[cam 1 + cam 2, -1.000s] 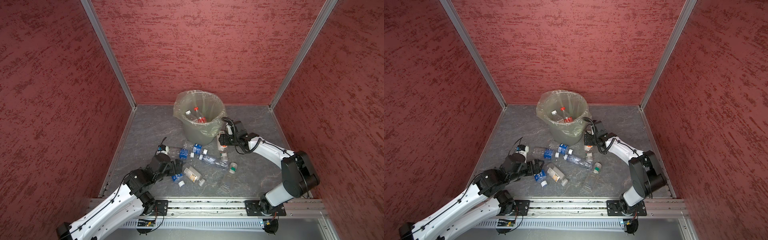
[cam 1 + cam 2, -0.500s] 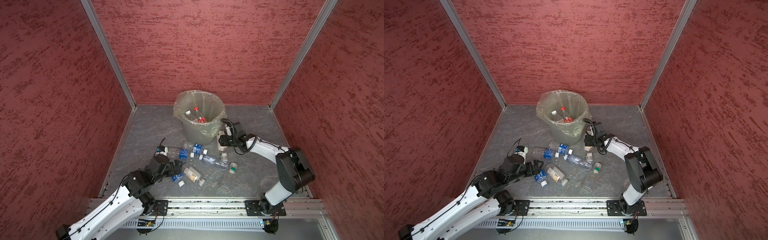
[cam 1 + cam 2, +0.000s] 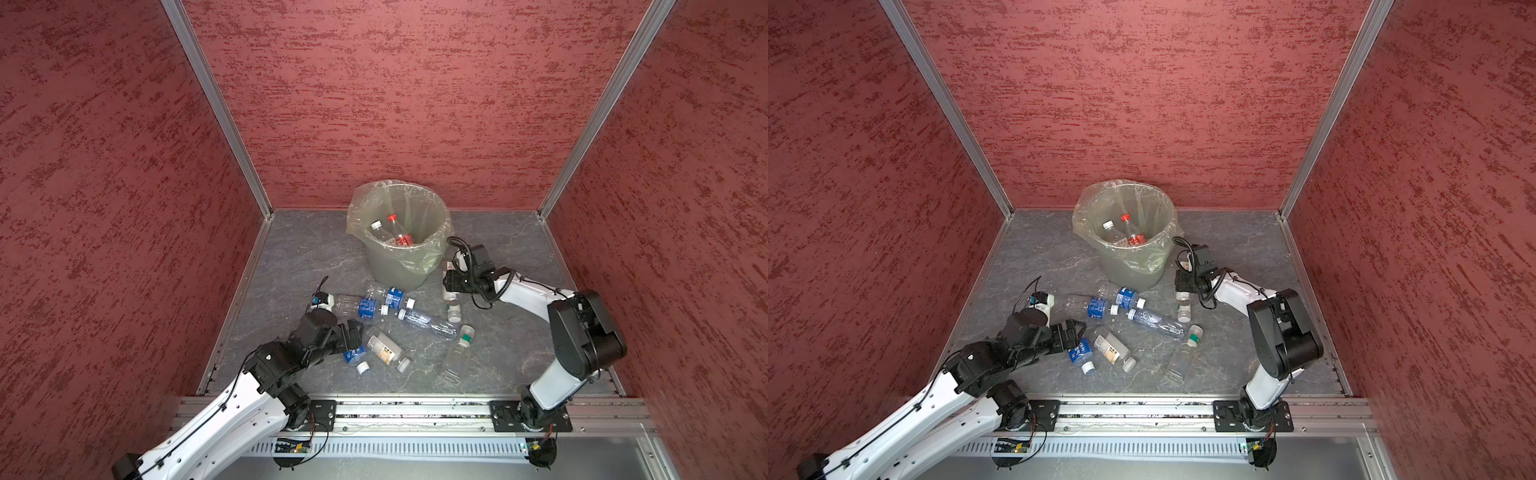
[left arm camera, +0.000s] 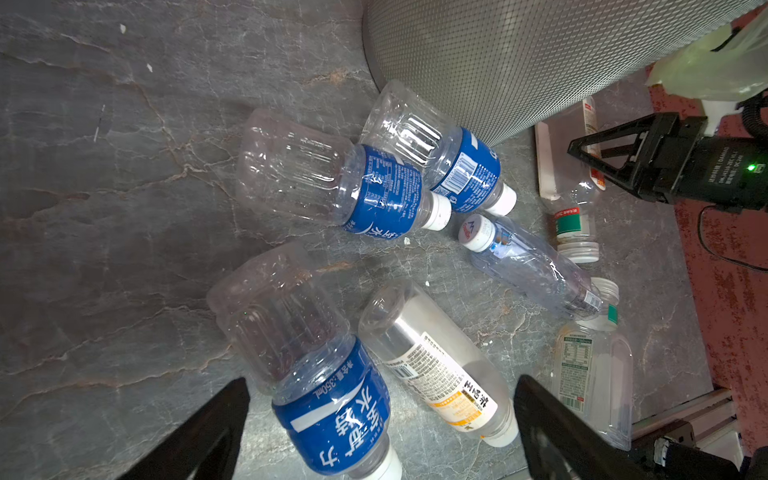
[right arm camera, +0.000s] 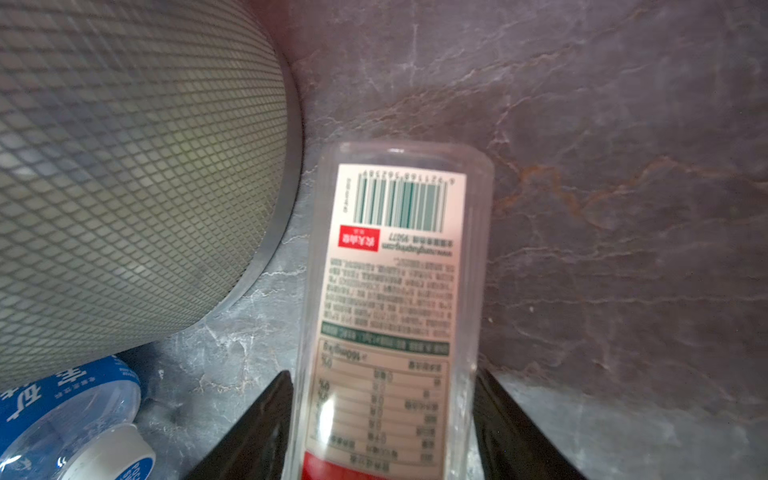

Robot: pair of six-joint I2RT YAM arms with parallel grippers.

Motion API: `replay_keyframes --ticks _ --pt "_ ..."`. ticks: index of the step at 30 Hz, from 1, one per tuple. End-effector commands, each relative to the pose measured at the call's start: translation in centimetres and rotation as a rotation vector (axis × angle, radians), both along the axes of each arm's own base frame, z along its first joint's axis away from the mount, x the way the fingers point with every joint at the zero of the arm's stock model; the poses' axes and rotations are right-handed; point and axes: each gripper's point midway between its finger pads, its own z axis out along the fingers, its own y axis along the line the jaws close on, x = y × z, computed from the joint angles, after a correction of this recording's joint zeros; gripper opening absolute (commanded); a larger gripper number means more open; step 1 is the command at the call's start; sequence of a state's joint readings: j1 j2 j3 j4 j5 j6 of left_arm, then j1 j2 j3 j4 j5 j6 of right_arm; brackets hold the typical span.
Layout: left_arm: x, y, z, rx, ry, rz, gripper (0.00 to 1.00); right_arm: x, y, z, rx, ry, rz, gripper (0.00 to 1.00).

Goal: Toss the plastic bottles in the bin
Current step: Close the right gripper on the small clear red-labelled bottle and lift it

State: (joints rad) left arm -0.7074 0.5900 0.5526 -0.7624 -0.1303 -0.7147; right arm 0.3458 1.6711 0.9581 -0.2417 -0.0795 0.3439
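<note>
The grey-green bin (image 3: 395, 270) with its liner bag stands at the back; two bottles (image 3: 399, 232) lie inside. Several plastic bottles lie on the floor in front of it. My right gripper (image 5: 382, 374) is low beside the bin, its fingers pressed on both sides of a clear white-labelled bottle (image 5: 395, 291) that lies on the floor, also visible in a top view (image 3: 1183, 309). My left gripper (image 4: 382, 380) is open, its fingers straddling a blue-labelled bottle (image 4: 328, 407) and an orange-and-white labelled bottle (image 4: 440, 374); in a top view it is at the near left (image 3: 353, 332).
Two more blue-labelled bottles (image 3: 368, 306) lie side by side mid-floor, next to a crushed clear bottle (image 3: 428, 322) and a green-banded bottle (image 3: 459, 353). Red walls close in three sides. A metal rail (image 3: 415, 411) runs along the front edge.
The right gripper has dropped lower beside the bin and its jaws have narrowed onto the white-labelled bottle. The left arm has barely moved, still open.
</note>
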Motion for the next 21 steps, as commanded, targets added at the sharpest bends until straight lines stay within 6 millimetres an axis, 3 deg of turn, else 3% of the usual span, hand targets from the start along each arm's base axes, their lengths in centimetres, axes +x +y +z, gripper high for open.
replay_keyframes --ticks 1,7,21 --pt "0.0 -0.3 -0.1 -0.024 0.004 -0.002 0.99 -0.3 -2.0 -0.2 -0.052 0.009 -0.051 0.67" --pt "0.1 -0.2 -0.3 -0.022 0.011 0.0 1.0 0.3 -2.6 -0.5 -0.073 0.019 -0.07 0.75" --pt "0.1 -0.2 -0.4 -0.031 0.013 0.001 1.0 0.7 -3.6 -1.7 -0.163 0.062 -0.084 0.72"
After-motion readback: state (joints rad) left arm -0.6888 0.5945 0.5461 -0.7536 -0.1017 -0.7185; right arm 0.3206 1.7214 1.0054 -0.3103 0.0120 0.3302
